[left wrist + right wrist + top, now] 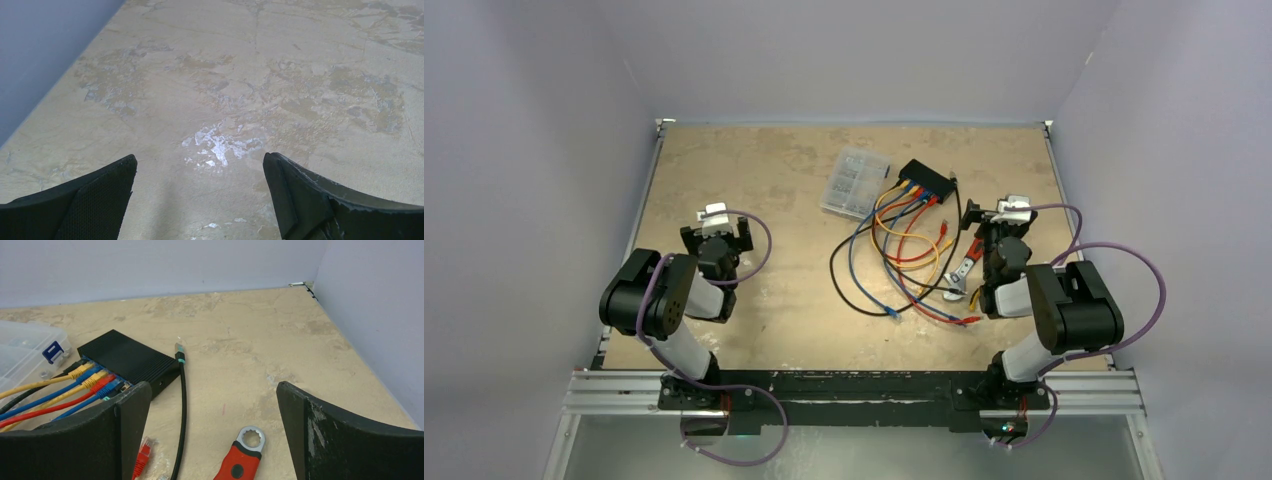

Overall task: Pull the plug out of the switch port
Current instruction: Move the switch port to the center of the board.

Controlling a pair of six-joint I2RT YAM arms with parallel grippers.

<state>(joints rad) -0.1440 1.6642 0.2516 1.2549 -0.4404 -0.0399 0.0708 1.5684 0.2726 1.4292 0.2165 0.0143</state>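
The switch (pixel 929 178) (pixel 127 360) is a flat black box at the back middle of the table. Several plugs (pixel 914 196) (pixel 95 380), yellow, blue and red, sit in its row of ports on the near side. Their cables (pixel 894 260) trail toward me in loops. My right gripper (pixel 1001 222) (pixel 214 387) stands open and empty, just right of the switch and nearer than it. Its left finger (pixel 125 415) hides the end of the port row. My left gripper (pixel 717 240) (pixel 200 159) is open over bare table far to the left.
A clear plastic compartment case (pixel 854 182) (pixel 25 347) lies left of the switch. A loose black cable end (pixel 179 357) rests by the switch's right corner. A red-handled wrench (pixel 969 265) (pixel 240 462) and a loose red plug (pixel 142 455) lie under my right gripper. Walls close the back and right.
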